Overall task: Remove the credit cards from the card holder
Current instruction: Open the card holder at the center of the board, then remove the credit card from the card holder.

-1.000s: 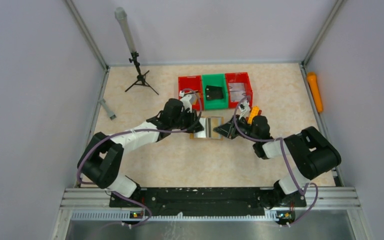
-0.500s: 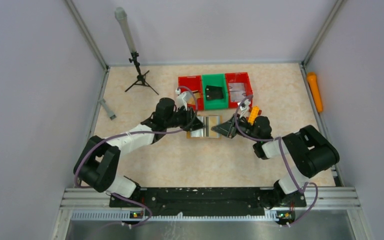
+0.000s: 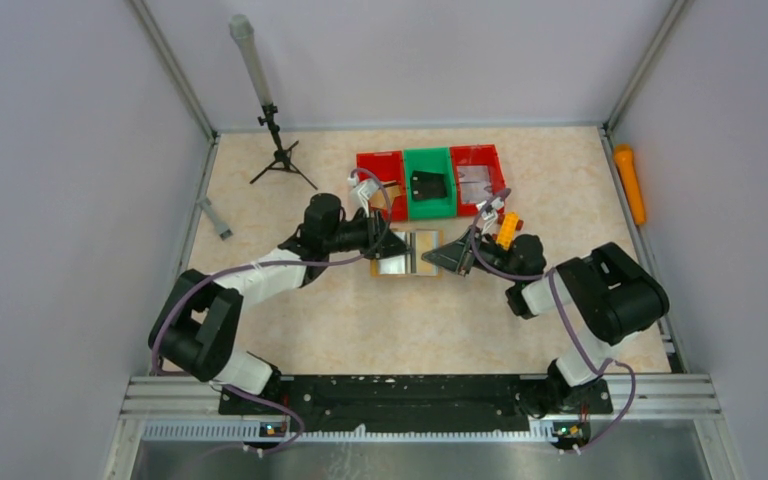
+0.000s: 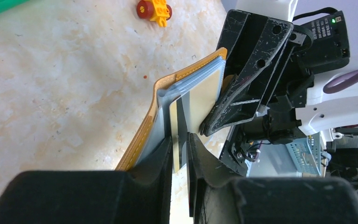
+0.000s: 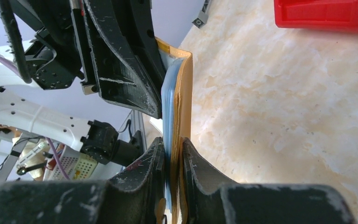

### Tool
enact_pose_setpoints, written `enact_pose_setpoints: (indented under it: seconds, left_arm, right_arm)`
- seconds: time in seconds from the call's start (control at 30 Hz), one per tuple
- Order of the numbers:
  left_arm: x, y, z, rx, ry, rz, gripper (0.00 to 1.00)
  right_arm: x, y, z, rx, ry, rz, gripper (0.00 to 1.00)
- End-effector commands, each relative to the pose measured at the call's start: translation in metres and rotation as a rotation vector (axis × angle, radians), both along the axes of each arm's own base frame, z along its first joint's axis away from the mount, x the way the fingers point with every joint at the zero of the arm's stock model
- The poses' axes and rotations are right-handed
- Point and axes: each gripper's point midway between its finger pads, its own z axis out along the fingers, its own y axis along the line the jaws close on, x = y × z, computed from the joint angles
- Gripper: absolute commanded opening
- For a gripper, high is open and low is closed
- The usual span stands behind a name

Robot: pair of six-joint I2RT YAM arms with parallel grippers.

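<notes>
The mustard-brown card holder (image 3: pixel 412 253) lies open between both grippers, grey lining up. In the left wrist view its brown edge (image 4: pixel 145 132) stands on end, and a pale tan credit card (image 4: pixel 200 100) sticks out of its pockets with a dark stripe across it. My left gripper (image 4: pixel 179 151) is closing on the near end of that card; it also shows in the top view (image 3: pixel 382 244). My right gripper (image 5: pixel 172 156) is shut on the holder's opposite flap (image 5: pixel 185 88), and shows in the top view (image 3: pixel 454 256). The other cards are hidden inside.
Behind the holder stand a red bin (image 3: pixel 368 163), a green bin (image 3: pixel 415 205) with a black object (image 3: pixel 428 184) in it, and a second red bin (image 3: pixel 494 170). An orange-yellow toy block (image 3: pixel 505 230) lies by the right wrist. A tripod (image 3: pixel 278 150) stands far left and an orange cylinder (image 3: pixel 628 183) lies far right.
My left gripper has risen and moved slightly left, closing on the card. The holder and my right gripper have shifted slightly left with it.
</notes>
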Motion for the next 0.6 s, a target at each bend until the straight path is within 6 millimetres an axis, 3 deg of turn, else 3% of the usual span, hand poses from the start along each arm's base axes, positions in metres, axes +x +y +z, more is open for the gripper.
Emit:
enact_pose_setpoints:
  seconds: [0.0, 0.17, 0.3, 0.57]
  left_arm:
    - [-0.005, -0.007, 0.009, -0.060, -0.025, -0.057, 0.19]
    - [-0.010, -0.009, 0.016, -0.098, -0.029, -0.089, 0.17]
    - [-0.013, -0.009, 0.022, -0.122, -0.044, -0.106, 0.00]
    - [-0.005, 0.003, 0.021, -0.139, -0.031, -0.055, 0.00]
  right_arm:
    - [-0.013, 0.002, 0.029, 0.078, -0.116, 0.066, 0.13]
    - [-0.016, 0.003, 0.033, 0.099, -0.123, 0.085, 0.13]
    - [-0.018, 0.003, 0.034, 0.111, -0.125, 0.098, 0.16]
    - [-0.013, -0.002, 0.033, 0.102, -0.121, 0.065, 0.31]
